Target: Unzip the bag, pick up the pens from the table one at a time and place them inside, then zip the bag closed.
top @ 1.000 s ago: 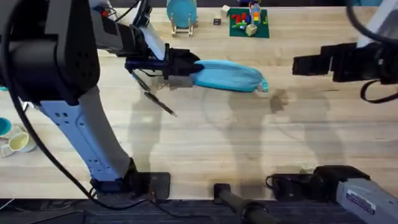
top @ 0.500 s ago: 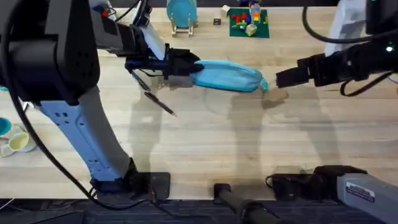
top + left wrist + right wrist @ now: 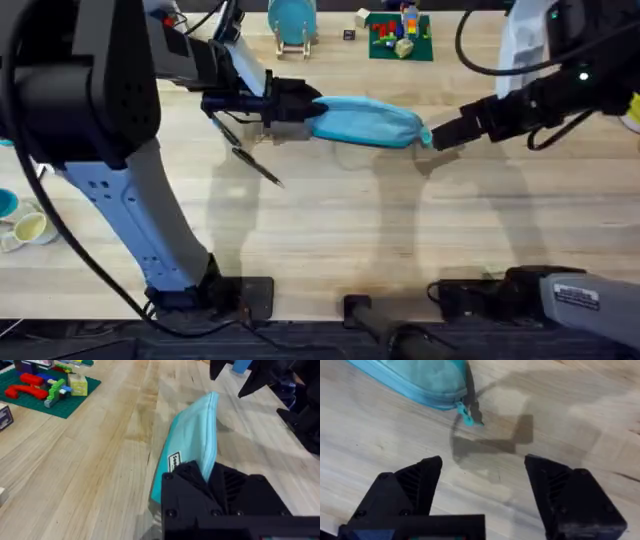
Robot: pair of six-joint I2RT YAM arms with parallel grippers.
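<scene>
far left of the table (image 3: 330, 240) there's a cup or two at the edge, out of the way. then the left gripper (image 3: 290, 108), clenched on the left end of the bag (image 3: 368, 121) and holding it up off the table. in the left wrist view the blue fabric disappears right between the black fingers, so that end isn't going anywhere.

just below the gripper, two pens (image 3: 250, 158) lie on the bare wood, one partly under the arm, the other angled out toward the front.

the change is all on the right: over the last second the right gripper (image 3: 446, 133) has swung in from well off to the side and now sits just beside the bag's right tip. its jaws are spread wide, nothing in them. right wrist view shows the little pull tab (image 3: 465, 414) sticking off the bag's end, ahead of the fingers and a bit off centre (not between them yet). so i'd say this is the reach for the unzip, bag looks closed.

room-wise: loads of open wood in front of the bag, while the back edge holds a blue disc on a stand and a lego plate, near the bag but clear of the zip line.
</scene>
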